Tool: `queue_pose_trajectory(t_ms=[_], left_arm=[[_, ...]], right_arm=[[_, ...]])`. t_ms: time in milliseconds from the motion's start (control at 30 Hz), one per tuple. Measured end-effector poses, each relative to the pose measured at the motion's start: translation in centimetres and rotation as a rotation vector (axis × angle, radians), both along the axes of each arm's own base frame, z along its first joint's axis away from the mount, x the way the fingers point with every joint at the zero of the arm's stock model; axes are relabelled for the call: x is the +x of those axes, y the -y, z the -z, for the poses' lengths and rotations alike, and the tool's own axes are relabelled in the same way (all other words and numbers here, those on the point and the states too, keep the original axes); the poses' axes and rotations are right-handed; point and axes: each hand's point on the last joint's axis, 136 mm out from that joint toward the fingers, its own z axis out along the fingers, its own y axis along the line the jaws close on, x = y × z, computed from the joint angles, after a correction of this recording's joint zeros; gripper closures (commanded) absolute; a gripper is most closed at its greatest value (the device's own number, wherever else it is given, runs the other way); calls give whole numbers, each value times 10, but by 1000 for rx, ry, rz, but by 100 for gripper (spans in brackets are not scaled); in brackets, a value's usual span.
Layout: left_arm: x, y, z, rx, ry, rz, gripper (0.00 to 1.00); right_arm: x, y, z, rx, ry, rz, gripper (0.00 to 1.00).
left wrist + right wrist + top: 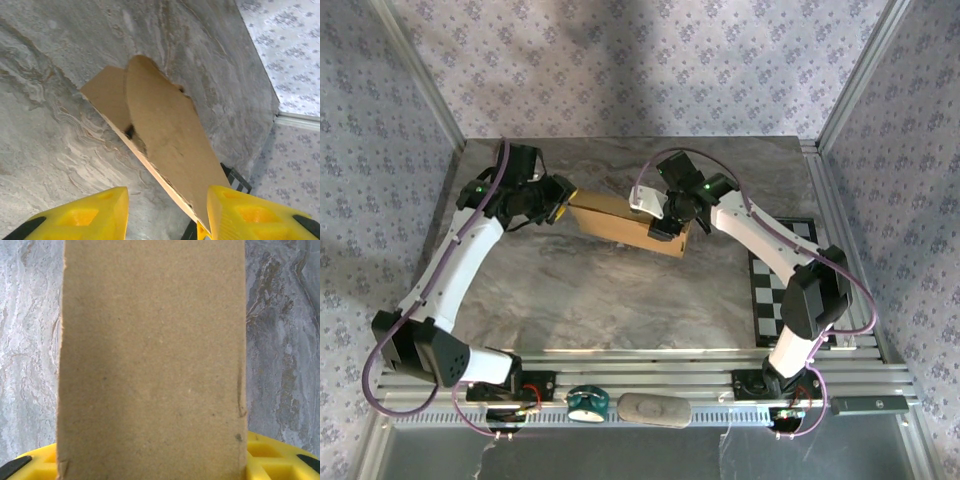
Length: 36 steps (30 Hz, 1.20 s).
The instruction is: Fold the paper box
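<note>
The left hand (167,207) is spread, a flap (165,135) edge beside its right finger. The paper box (615,218) sits at the table's (620,300) middle, its right end pinched by the right hand (670,222). A crooked squeeze could crumple the flap.

Top camera looks down over the table (620,300); both wrist cameras face the paper box (618,218) close up

One paper box (610,216) at twelve o'clock; two grippers (left gripper (560,206), right gripper (666,224)); one checkered board (770,300) at three; one teal roll (588,403) and one grey pad (654,409) at six.
</note>
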Motion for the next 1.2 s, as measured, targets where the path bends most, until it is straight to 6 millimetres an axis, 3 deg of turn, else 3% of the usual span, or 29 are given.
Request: queue_pose_trajectory(t_ms=[133, 333, 567, 933, 1200], left_arm=[[2, -5, 1, -6, -14, -46, 48], [9, 1, 10, -116, -51, -135, 47], [15, 10, 7, -212, -79, -184, 47], [18, 11, 6, -258, -96, -230, 59], [23, 3, 4, -275, -87, -257, 59]], right_arm=[[0, -1, -1, 5, 1, 3, 54], [-4, -8, -2, 8, 5, -14, 54], [-8, -13, -2, 3, 13, -20, 54], [-5, -14, -3, -19, 44, -6, 53], [-6, -18, -4, -4, 39, 10, 53]])
